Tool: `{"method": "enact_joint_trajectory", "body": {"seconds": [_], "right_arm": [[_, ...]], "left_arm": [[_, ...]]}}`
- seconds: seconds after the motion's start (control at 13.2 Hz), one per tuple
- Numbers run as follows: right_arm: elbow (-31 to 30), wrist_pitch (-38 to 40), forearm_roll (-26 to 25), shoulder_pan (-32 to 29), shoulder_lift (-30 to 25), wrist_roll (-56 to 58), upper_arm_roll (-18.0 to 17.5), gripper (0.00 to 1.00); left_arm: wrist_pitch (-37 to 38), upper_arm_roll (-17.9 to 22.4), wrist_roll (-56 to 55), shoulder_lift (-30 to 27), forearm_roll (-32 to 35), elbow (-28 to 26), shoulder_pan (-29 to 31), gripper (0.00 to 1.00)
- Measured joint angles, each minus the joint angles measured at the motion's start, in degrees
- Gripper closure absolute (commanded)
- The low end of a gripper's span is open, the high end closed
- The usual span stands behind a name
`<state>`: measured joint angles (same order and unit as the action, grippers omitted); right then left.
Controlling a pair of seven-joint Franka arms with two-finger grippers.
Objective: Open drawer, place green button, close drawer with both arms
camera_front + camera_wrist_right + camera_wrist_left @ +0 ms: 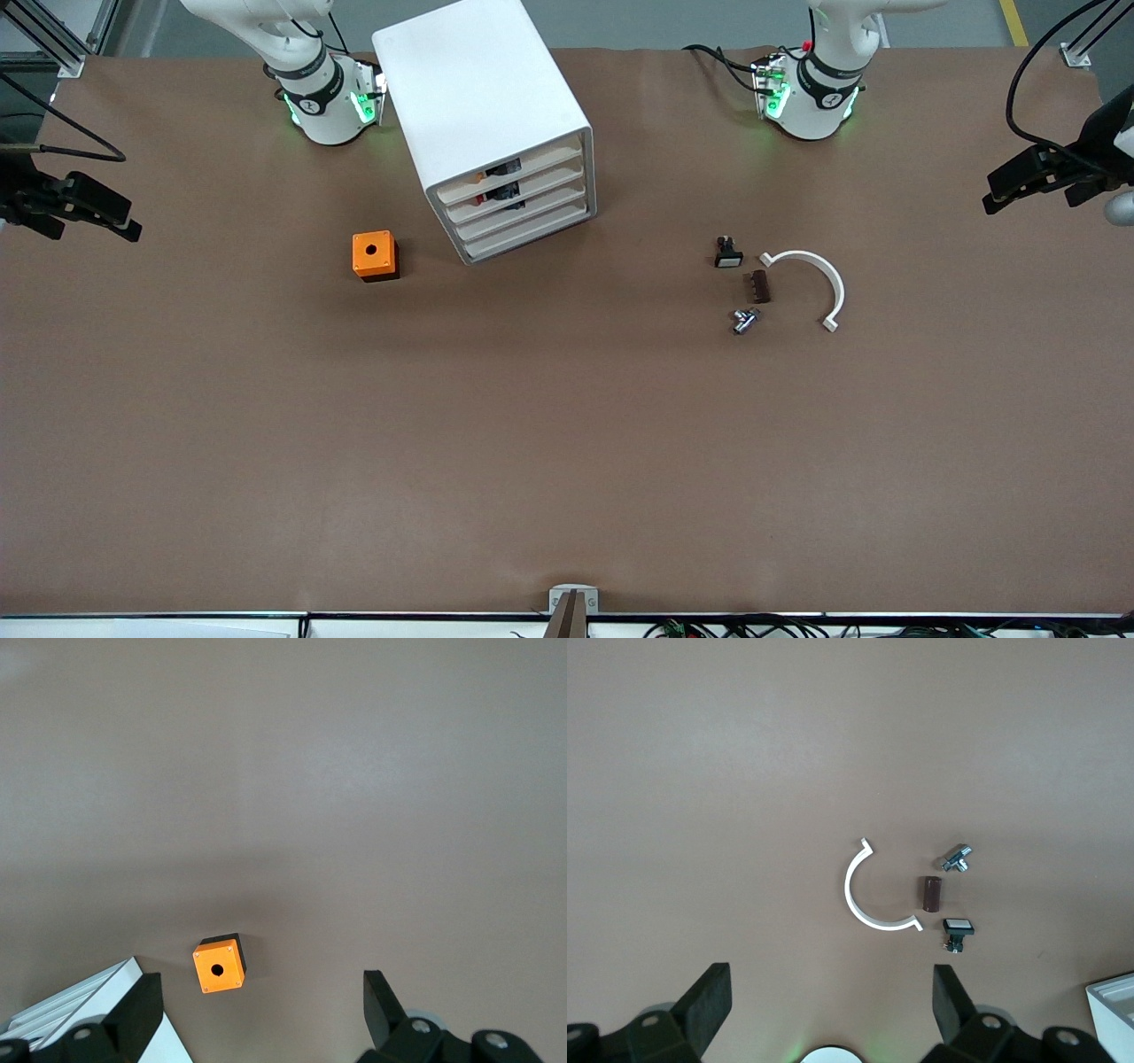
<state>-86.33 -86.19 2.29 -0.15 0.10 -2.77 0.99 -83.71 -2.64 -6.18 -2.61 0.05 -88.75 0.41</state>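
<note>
Best to swing the empty, wide-open right claw (127, 221) in from the counter's (567, 461) right-arm end, hook the shut third drawer (529, 215) of the white cabinet (478, 97) squarely and pull straight, left claw (994, 193) waiting wide open, empty, over the left-arm end.

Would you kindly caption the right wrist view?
Open right gripper hovering above the orange box beside the white cabinet.

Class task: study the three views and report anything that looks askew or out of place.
The white cabinet sits turned at an angle to the table's edges, not square. All four drawers, including the third drawer, look shut. Nothing looks spilled or damaged.
</note>
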Motion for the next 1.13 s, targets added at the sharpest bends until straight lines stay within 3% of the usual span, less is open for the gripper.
{"method": "enact_joint_trajectory", "body": {"seconds": [0.83, 1.13], "right_arm": [[0.0, 0.0, 0.0, 0.0, 0.1, 0.0, 0.1, 0.0], [0.0, 0.0, 0.0, 0.0, 0.1, 0.0, 0.1, 0.0]], "left_arm": [[-0.1, -1.9, 0.1, -0.2, -0.3, -1.0, 0.0, 0.0], [-2.9, -3.8, 0.1, -3.3, 1.8, -5.3, 0.0, 0.0]]}}
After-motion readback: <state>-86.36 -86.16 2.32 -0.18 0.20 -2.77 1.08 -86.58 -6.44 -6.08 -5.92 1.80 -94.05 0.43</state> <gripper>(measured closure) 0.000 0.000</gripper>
